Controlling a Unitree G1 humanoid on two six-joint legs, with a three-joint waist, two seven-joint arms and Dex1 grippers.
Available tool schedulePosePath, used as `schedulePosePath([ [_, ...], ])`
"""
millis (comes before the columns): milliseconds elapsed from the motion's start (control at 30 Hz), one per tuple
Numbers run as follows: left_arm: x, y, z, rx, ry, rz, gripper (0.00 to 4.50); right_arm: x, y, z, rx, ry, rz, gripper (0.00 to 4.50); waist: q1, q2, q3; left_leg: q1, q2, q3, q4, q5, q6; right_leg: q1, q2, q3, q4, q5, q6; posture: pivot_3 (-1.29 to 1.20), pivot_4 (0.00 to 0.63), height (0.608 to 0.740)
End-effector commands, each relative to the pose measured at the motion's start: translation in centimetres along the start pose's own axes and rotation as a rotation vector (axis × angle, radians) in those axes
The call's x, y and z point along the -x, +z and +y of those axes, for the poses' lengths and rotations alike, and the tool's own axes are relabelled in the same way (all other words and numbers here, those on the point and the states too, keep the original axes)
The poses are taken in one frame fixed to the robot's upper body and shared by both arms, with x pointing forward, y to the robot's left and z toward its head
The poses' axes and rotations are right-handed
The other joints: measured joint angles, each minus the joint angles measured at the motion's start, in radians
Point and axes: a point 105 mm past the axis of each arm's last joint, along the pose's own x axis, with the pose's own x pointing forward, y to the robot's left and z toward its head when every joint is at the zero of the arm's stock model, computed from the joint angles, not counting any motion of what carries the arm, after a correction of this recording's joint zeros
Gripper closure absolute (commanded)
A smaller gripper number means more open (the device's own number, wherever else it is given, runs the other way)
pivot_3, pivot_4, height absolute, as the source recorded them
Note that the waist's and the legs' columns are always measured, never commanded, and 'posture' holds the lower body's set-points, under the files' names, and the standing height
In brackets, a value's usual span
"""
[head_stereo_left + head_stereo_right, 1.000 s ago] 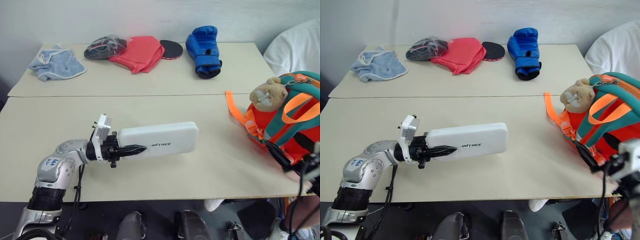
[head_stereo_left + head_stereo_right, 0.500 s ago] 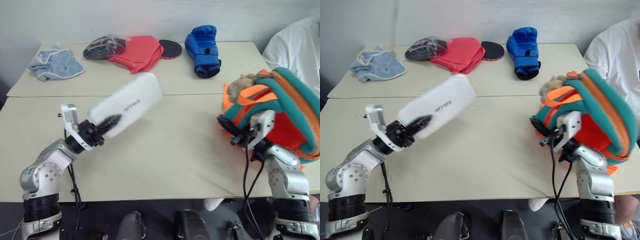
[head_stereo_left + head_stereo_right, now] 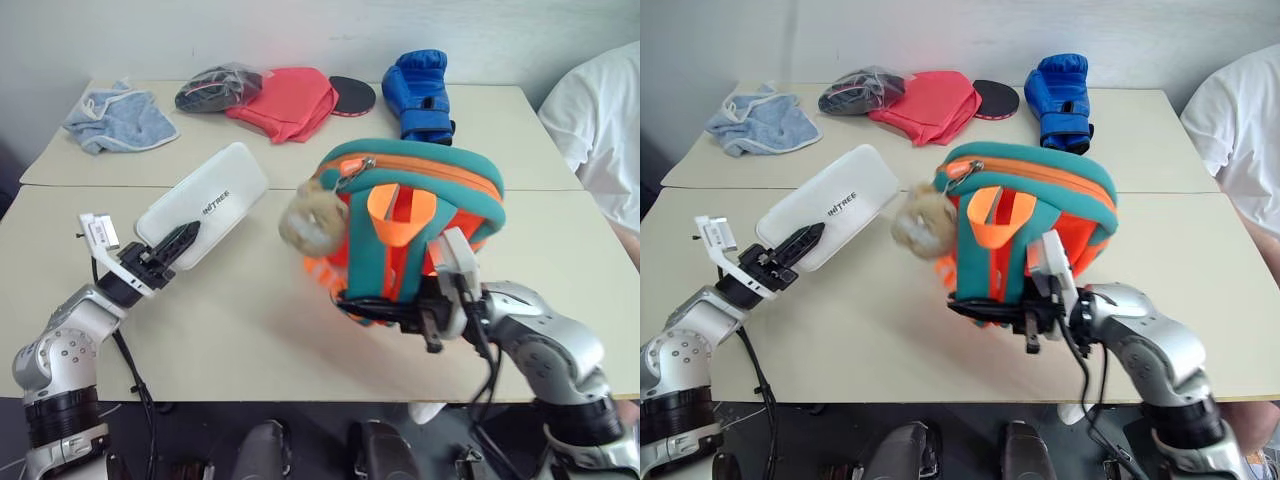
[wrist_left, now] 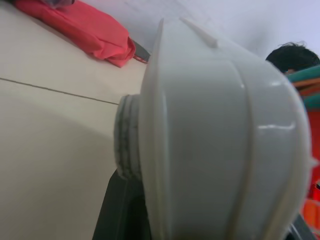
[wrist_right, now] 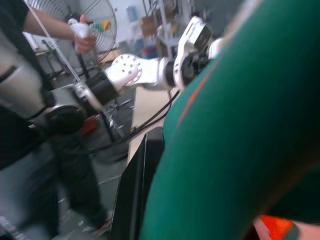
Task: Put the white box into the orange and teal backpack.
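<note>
My left gripper [image 3: 181,240] is shut on one end of the white box [image 3: 210,195]. It holds the box up off the table [image 3: 240,325], tilted away and to the right. In the left wrist view the box's end [image 4: 215,135] sits close up between the fingers. The orange and teal backpack [image 3: 420,170] hangs above the middle of the table, upright, with its tan plush toy [image 3: 305,215] dangling on its left side. My right gripper [image 3: 420,318] is shut on the backpack's underside and straps. A teal strap [image 5: 235,140] lies against its black finger. Box and backpack are apart.
Along the far table lie a blue towel [image 3: 120,118], a dark bagged item [image 3: 212,90], a red-pink folded cloth [image 3: 285,100], a black paddle [image 3: 352,95] and a blue boxing glove [image 3: 420,95]. A person in a white shirt [image 3: 600,110] is at the right edge.
My right gripper has closed on the backpack, lifted it and swung it left to the middle of the table. My left gripper has drawn the box left and swung its free end away.
</note>
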Motion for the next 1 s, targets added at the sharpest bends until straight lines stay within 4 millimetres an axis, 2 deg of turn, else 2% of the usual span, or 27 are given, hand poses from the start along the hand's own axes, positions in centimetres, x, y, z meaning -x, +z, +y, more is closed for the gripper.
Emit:
schedulePosePath([
  [33,0.7,3.6,-4.1,-0.124,-0.173,-0.092,3.31,1.7,0.4,-0.7,0.041,-0.083,0.019,4.48,-0.001,-0.003,0.001,0.000,0.000,0.000,0.000,0.000,0.000,0.000,0.000,-0.001,-0.001,0.000,0.000,0.00,0.150,0.740],
  [100,1.4,4.5,-5.7,-0.169,-0.232,-0.086,3.31,2.3,0.3,-1.8,0.057,-0.151,0.020,4.48,-0.005,-0.005,0.002,-0.001,0.001,-0.001,0.000,0.001,-0.001,0.000,0.000,-0.001,-0.002,0.000,0.000,0.00,0.150,0.740],
  [267,1.9,5.4,-10.1,-0.232,-0.411,-0.012,3.31,2.1,0.3,-2.7,0.059,-0.170,-0.001,4.48,-0.005,-0.004,0.002,0.001,0.001,-0.001,-0.001,0.002,-0.004,-0.001,0.001,-0.001,-0.001,0.000,0.000,0.00,0.150,0.740],
  [433,0.9,3.1,-11.6,-0.320,-0.510,0.141,3.31,1.9,-0.2,-2.6,0.042,-0.144,0.011,4.48,0.000,-0.004,0.002,0.002,0.000,-0.001,-0.001,0.003,-0.004,0.000,0.001,-0.001,-0.001,0.000,0.000,0.00,0.150,0.740],
  [533,-0.3,1.3,-10.4,-0.401,-0.513,0.233,3.31,1.7,-0.2,-2.6,0.049,-0.130,0.018,4.48,0.002,-0.004,0.002,0.001,0.000,-0.001,-0.001,0.003,-0.003,0.000,0.001,-0.001,-0.001,0.000,0.000,0.00,0.150,0.740],
  [700,-2.2,0.3,-9.3,-0.474,-0.540,0.317,3.31,1.7,0.2,-2.8,0.055,-0.127,0.015,4.48,0.012,-0.004,0.002,0.002,0.000,0.000,0.000,0.003,-0.003,0.000,0.001,-0.002,-0.001,0.000,0.000,0.00,0.150,0.740],
  [833,-4.8,1.5,-8.8,-0.564,-0.514,0.337,3.31,2.3,-0.1,-2.2,0.040,-0.115,0.042,4.48,0.031,-0.004,0.002,0.000,0.000,-0.001,0.000,0.003,-0.003,0.000,0.001,-0.003,-0.001,0.000,0.000,0.00,0.150,0.740],
  [1000,-6.8,2.8,-8.1,-0.629,-0.455,0.427,3.31,2.8,-0.3,-1.8,0.021,-0.116,0.066,4.48,0.030,-0.004,0.002,-0.001,0.000,-0.001,0.003,0.003,-0.002,0.000,0.001,-0.003,-0.001,0.001,0.001,0.00,0.150,0.740],
])
